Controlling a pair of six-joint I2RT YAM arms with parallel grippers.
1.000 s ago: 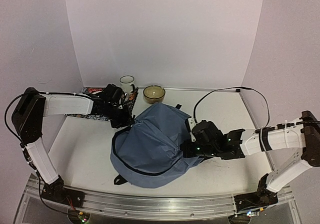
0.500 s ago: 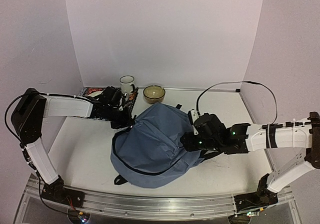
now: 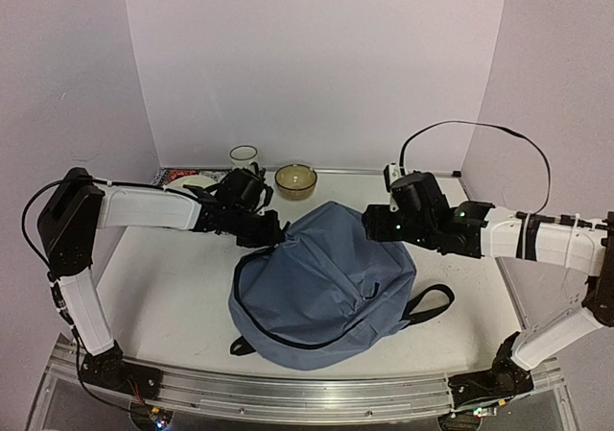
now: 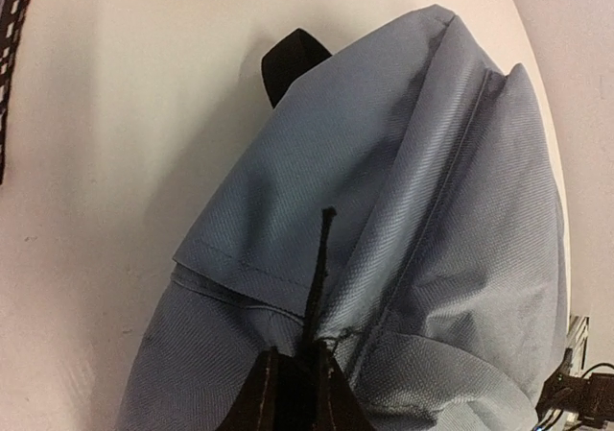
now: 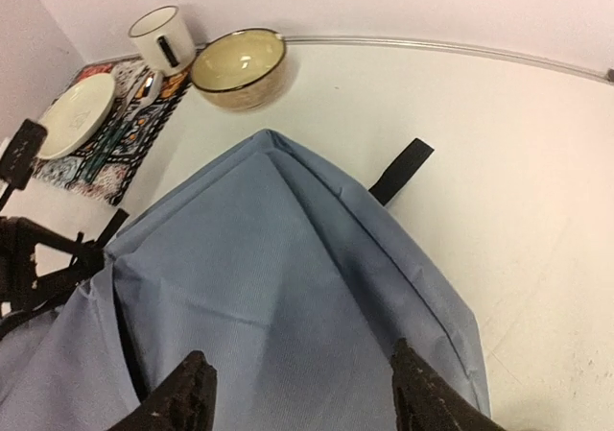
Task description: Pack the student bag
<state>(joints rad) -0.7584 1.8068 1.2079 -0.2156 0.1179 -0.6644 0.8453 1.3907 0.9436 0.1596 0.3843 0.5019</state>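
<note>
bag (image 3: 321, 282): left gripper (image 4: 293, 366) clamped on its black zip cord (image 4: 319, 258); right gripper (image 5: 299, 356) spread wide over its far right edge. bag lies flat mid table (image 3: 153, 277), grey-blue, strap (image 3: 432, 301) out right. bowl (image 3: 295, 179), mug (image 3: 244, 155) behind it.

The student bag (image 3: 321, 277) is lying in the middle of the counter (image 3: 460, 335), with one strap (image 3: 429, 304) trailing out to its right. Behind it, a bowl (image 3: 295, 180) is sitting near the back wall, and a mug (image 3: 244, 155) is standing just left of the bowl. Farther left, a plate (image 5: 75, 114) is resting on a placemat (image 5: 106, 162). The left tool (image 4: 293, 393) is meeting the bag's far left corner, apparently at a zipper pull (image 4: 319, 258). The right tool (image 5: 305, 397) is hanging over the bag's far right edge.
</note>
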